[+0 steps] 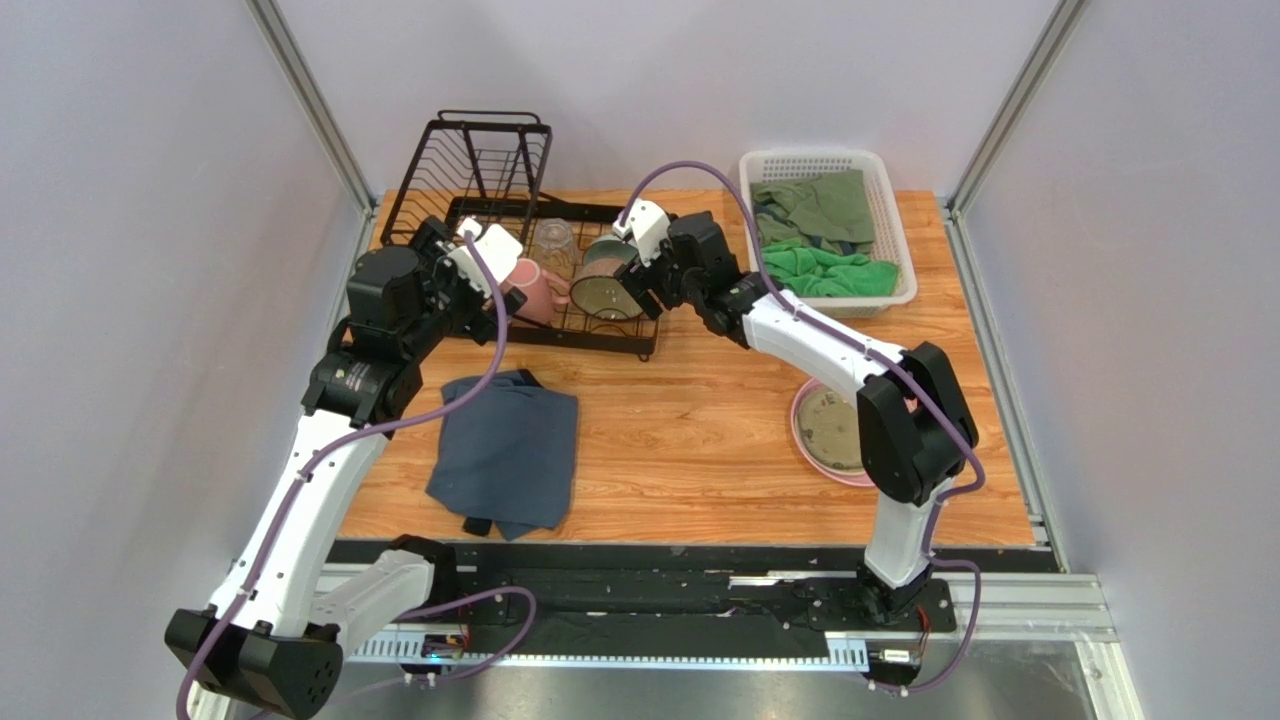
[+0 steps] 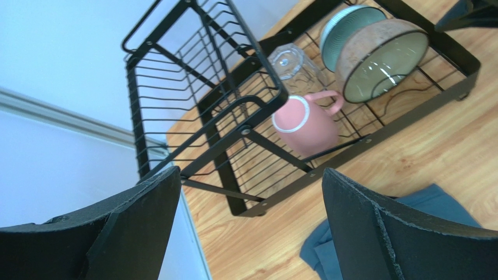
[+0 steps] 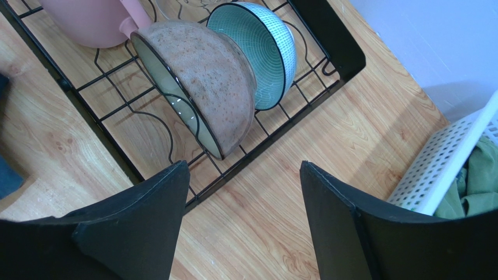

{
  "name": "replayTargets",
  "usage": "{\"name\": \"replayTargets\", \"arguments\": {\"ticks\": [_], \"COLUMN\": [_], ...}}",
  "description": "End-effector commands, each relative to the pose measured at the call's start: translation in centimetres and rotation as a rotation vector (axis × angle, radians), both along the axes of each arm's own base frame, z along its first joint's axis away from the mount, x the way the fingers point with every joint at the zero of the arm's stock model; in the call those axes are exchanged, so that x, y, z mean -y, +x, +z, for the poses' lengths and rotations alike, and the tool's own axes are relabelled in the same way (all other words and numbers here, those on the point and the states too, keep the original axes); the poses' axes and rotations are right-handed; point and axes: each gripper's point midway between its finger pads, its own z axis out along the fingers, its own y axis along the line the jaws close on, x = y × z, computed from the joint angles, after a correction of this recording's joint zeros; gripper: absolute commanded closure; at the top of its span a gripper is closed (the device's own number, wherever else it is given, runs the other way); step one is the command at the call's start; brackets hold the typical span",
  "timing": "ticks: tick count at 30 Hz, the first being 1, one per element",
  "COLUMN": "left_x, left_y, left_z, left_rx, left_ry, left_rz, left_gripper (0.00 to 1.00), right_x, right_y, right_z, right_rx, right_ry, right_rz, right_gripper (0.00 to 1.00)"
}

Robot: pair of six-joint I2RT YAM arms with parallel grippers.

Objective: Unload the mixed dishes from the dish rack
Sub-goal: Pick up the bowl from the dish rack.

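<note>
left gripper [image 2: 250,175] spread, empty, above dish rack [image 3: 330,35] | right gripper [image 3: 244,166] spread, empty, over speckled bowl [image 3: 204,76] standing on edge, mouth facing lower left

dish rack [image 3: 330,32]: black metal wire | brown bowl [image 3: 204,76]: speckled matt outside, glossy inside | table [image 3: 280,221]: smooth wood | basket [image 3: 435,169]: white plastic

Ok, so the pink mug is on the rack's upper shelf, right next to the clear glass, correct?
Not quite. The pink mug is next to the clear glass, but it sits on the lower tray of the dish rack, not the upper shelf. The left wrist view shows this.
</note>
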Motion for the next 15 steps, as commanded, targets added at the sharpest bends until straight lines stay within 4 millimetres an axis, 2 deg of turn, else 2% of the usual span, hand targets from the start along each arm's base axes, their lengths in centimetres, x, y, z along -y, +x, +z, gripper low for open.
{"name": "replayTargets", "arguments": {"ticks": [1,5,10,15], "left_x": [-0.6,-0.8,-1.1,-1.2], "left_y": [-0.2,-0.5,-0.8,-1.1], "left_z": [1.9,1.6,1.1,0.7], "left_rx": [0.080,0.081,0.082,0.091], "left_ry": [-0.021,-0.014,-0.004,-0.001], "left_rz": [0.025,0.029,0.031,0.033], "left_gripper": [0.02,0.02,0.02,0.02], "right_x": [-2.3,-3.5,-4.5,-4.9], "right_y": [1.4,1.5,1.6,2.5], "right_z": [2.0,0.6,0.0,-0.6], "right_rx": [0.059,0.041,0.040,0.058], "right_ry": [0.065,0.058,0.054,0.038], "right_rz": [0.014,0.023,0.037,0.024], "right_gripper": [0.26,0.27,0.28,0.29]}}
